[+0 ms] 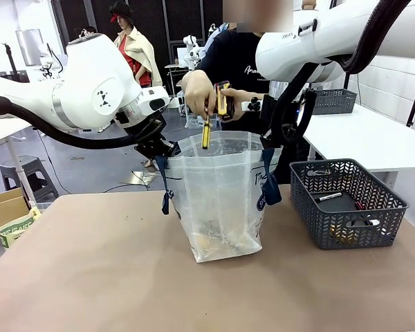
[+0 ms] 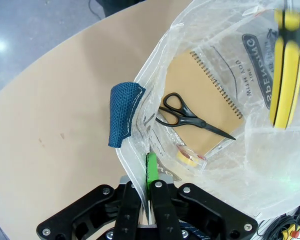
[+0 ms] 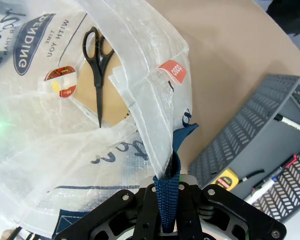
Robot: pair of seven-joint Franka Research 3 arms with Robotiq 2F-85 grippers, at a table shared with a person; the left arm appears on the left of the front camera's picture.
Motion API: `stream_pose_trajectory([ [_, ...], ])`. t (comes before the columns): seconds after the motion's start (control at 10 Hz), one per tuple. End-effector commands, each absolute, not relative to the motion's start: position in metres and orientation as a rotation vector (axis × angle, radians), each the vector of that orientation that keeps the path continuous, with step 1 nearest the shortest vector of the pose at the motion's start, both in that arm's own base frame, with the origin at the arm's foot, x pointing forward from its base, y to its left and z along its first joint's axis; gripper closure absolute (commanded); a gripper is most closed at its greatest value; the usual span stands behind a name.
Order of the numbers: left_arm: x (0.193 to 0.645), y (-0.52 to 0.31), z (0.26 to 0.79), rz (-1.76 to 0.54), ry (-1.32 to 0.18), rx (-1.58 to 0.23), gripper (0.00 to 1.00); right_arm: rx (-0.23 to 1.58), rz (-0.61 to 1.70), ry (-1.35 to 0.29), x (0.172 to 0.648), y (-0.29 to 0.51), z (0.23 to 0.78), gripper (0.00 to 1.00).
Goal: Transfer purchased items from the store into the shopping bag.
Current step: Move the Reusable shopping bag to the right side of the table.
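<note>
The shopping bag (image 1: 221,200) stands open mid-table, its rim stretched between my two grippers. My left gripper (image 1: 164,149) (image 2: 149,175) is shut on the bag's left rim beside a navy handle (image 2: 122,120). My right gripper (image 1: 268,142) (image 3: 167,200) is shut on the navy handle at the right rim. Inside the bag lie a brown spiral notebook (image 2: 200,95), black scissors (image 2: 190,115) (image 3: 97,60) and a tape roll (image 2: 187,156) (image 3: 64,82). A person's hand (image 1: 197,90) lowers a yellow and black item (image 1: 206,133) (image 2: 287,75) into the bag's mouth. The store, a grey lattice basket (image 1: 387,207) (image 3: 225,145), stands to the right.
The basket holds a marker (image 1: 328,197), pens and a small yellow item (image 3: 229,179). The person's other hand holds a second yellow and black item (image 1: 223,100). A white side table with another grey basket (image 1: 334,101) stands at the back right. Bare tabletop lies in front of the bag.
</note>
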State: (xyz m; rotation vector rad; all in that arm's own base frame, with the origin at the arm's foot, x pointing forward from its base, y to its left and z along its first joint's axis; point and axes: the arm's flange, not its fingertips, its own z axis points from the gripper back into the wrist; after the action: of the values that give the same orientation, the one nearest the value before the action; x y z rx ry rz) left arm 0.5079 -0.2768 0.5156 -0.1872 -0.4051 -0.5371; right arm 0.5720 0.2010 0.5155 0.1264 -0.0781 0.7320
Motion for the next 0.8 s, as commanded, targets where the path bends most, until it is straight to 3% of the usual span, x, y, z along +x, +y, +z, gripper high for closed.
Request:
stream_pose_trajectory([
  [0.0, 0.5085, -0.2755, 0.5157, -0.531, -0.407, -0.181, 1.0, 0.126, 0.728, -0.078, 0.572, 0.2003, 0.515, 1.0],
  [0.7, 0.5085, -0.2755, 0.5157, -0.531, -0.407, -0.181, 1.0, 0.126, 0.728, -0.078, 0.572, 0.2003, 0.515, 1.0],
])
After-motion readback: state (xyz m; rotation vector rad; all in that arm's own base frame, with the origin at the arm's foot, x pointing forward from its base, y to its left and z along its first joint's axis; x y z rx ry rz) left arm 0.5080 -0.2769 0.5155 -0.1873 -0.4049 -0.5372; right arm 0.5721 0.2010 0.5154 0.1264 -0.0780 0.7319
